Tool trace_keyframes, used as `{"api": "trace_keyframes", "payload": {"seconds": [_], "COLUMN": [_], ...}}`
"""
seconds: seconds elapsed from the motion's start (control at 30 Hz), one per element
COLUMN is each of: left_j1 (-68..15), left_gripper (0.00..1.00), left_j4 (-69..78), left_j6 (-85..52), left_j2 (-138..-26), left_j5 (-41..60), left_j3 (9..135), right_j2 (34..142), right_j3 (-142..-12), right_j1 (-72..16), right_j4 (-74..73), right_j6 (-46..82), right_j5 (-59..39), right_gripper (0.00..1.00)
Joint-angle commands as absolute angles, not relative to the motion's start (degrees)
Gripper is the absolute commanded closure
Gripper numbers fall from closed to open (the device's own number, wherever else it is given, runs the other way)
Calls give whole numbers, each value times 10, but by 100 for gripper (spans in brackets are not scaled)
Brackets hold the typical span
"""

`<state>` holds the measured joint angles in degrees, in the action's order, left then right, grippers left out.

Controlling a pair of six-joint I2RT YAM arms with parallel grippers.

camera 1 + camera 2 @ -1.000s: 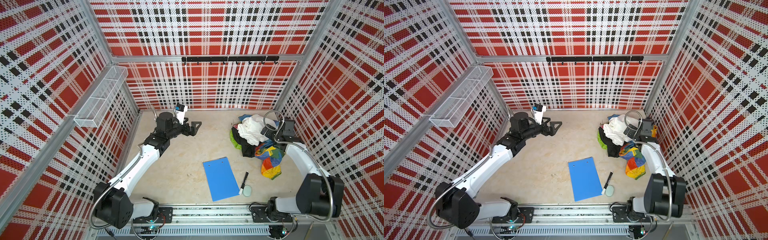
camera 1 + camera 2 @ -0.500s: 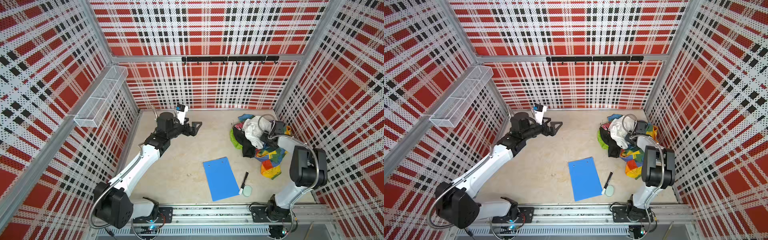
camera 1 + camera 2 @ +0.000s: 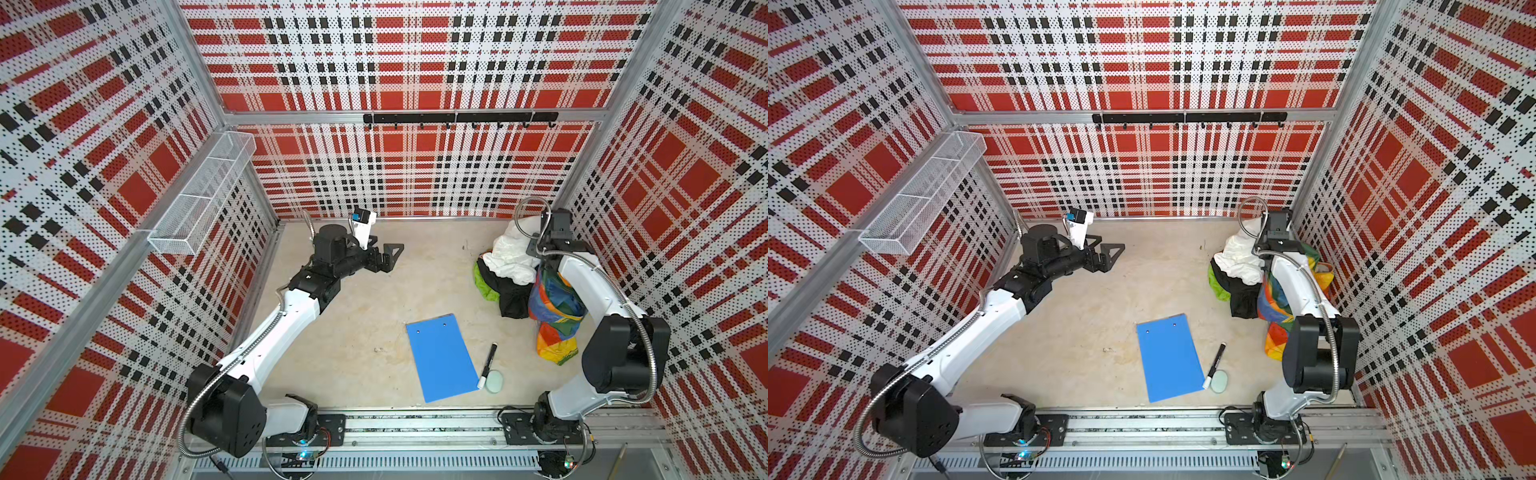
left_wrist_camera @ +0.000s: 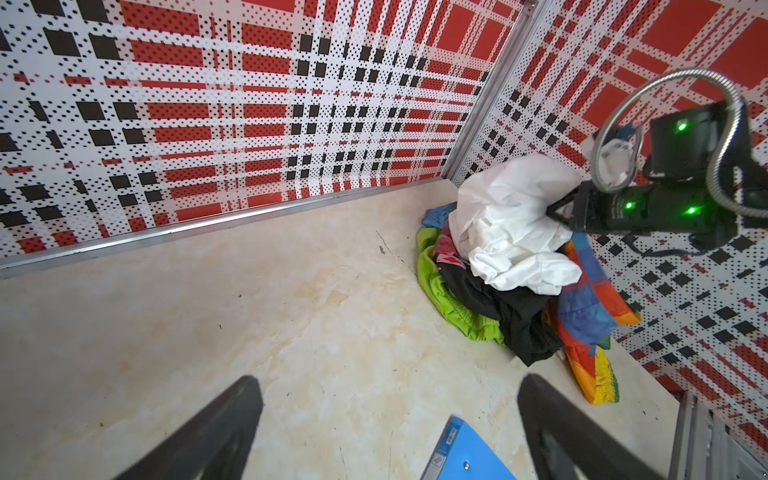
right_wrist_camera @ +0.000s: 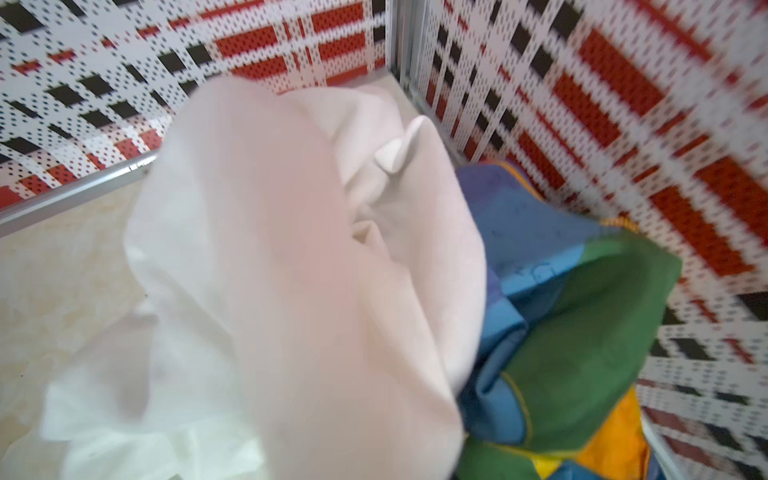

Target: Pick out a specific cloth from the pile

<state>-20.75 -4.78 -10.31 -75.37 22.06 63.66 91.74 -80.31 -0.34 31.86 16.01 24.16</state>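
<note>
left arm (image 3: 282, 328) and right arm (image 3: 582, 282): white link shells, black joint housings, ribbed silver conduit (image 4: 685, 74) looped alongside each. left gripper (image 4: 390, 380): black triangular fingers (image 4: 199, 432), white camera block (image 3: 365, 226) above. green leds (image 4: 681, 126) on right wrist.

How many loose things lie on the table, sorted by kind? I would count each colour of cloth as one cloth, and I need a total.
Cloths: 5 (white cloth, black cloth, lime-green cloth, rainbow cloth, pink-red cloth)
Blue clipboard: 1
Black marker: 1
Pale round disc: 1
Total: 8
</note>
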Motion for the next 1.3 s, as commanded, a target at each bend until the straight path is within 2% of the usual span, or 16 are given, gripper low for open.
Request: {"api": "trace_keyframes", "payload": {"seconds": [0.0,0.1,0.37,0.6,0.67,0.77,1.0,1.03,1.27], "left_j1": [-202,-202,-203,-202,-202,-201,-201,-201,-204], "left_gripper": [1,1,1,1,1,1,1,1,1], "left_j4": [-44,-43,-42,-41,-41,-41,-39,-39,-36], "left_j6": [-105,-106,-108,-109,-109,-111,-114,-113,-117], "left_j2": [-739,-739,-740,-741,-741,-742,-739,-738,-738], "left_j5": [224,224,228,227,227,230,233,233,237], "left_j3": [649,649,649,649,649,649,649,648,648], "right_j2": [907,950,1076,1181,1178,1127,958,930,762], "right_j3": [-882,-925,-913,-899,-900,-885,-821,-803,-649], "right_j1": [-45,-77,-121,-124,-123,-122,-81,-69,35], "right_j4": [307,326,325,308,304,292,295,295,291], "right_j6": [110,92,96,123,125,125,146,154,215], "right_j5": [373,398,327,242,229,212,160,149,41], "right_gripper": [100,100,98,87,80,53,3,0,0]}}
